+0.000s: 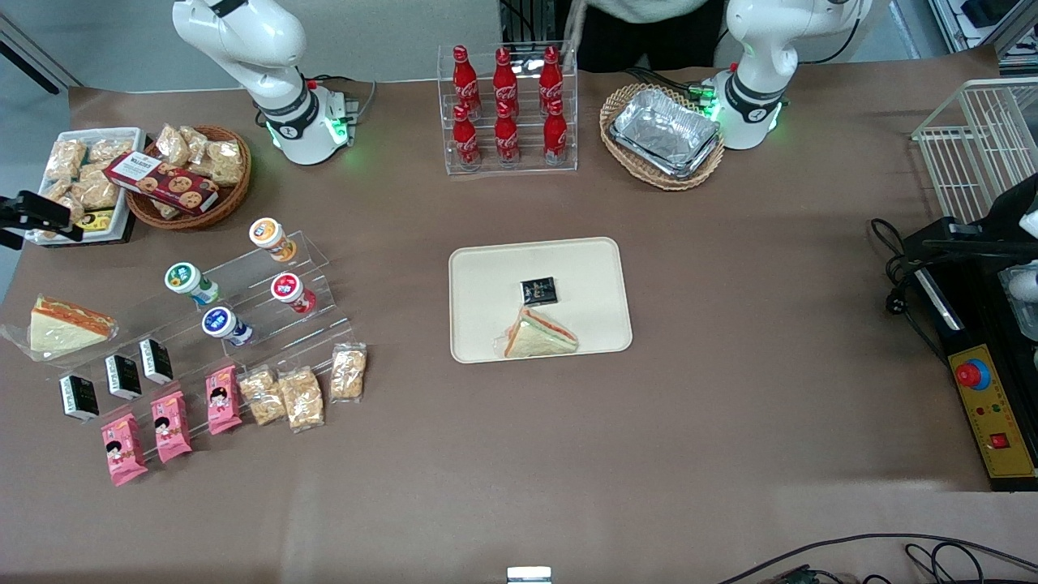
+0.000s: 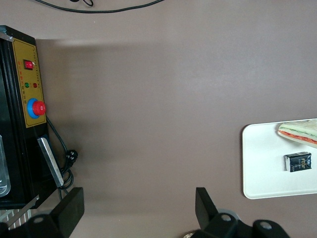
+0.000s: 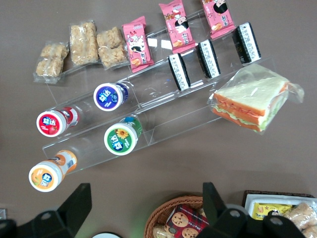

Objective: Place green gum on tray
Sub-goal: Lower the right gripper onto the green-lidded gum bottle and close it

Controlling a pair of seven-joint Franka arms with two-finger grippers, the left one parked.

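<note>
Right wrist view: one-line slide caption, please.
Open gripper hovers above the clear stepped stand, green gum untouched among blue, red and orange bottles.

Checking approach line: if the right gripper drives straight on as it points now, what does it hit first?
Likely bare table beside the basket rim, not the green gum. The gripper, jaws open, hangs above that gap. Depth is unclear, so the basket could come first.
</note>
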